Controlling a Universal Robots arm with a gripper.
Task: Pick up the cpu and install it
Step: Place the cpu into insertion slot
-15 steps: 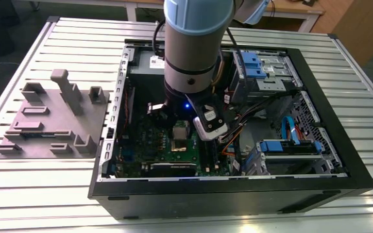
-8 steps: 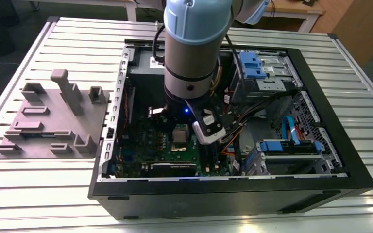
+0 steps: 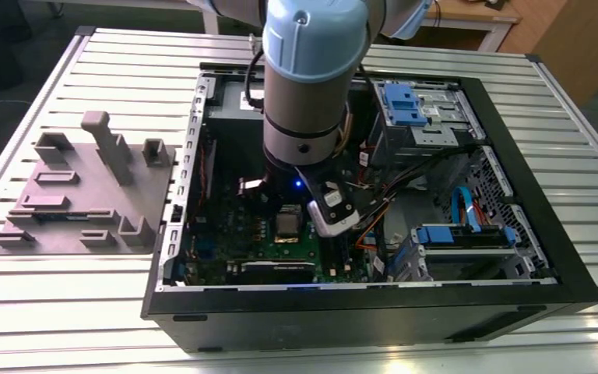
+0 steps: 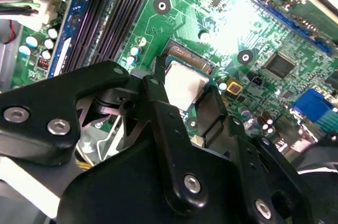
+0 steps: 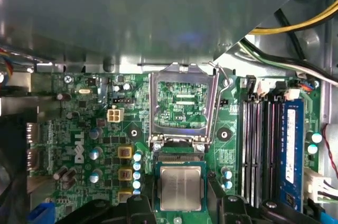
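The cpu, a flat square chip with a dull silver metal lid and a thin green rim, lies level between the gripper's black fingers, which clamp two opposite edges. It is at the motherboard socket, just beside the raised hinged metal frame, inside the computer case.

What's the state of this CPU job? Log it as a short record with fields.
gripper: shut on the cpu, low inside the computer case
cpu: silver top up, over the socket; seated or not, cannot tell
socket: strip of contacts shows past one cpu edge
metal frame: hinged open, beside the socket on the motherboard
grey fixture: on the table, at the exterior view's left of the computer case
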